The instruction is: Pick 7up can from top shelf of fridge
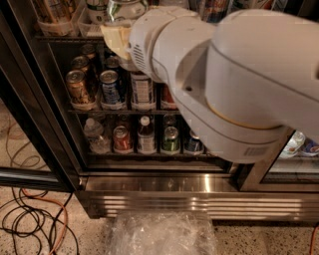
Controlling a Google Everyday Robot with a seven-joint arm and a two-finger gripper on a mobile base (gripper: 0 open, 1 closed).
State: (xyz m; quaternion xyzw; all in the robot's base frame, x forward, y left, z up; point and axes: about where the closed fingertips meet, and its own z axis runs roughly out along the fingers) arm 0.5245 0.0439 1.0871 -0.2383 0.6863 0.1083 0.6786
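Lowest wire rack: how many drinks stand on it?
6, left to right: clear plastic bottle, red can, red-capped bottle, green can, blue can, orange can. White arm hides the last one. Gripper is at the top shelf.

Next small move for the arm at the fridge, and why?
Probably move the end effector to the right with the 7up can it already holds. It sits at the front rail of the top shelf, closed around the can, so a short, slow move seems safest.
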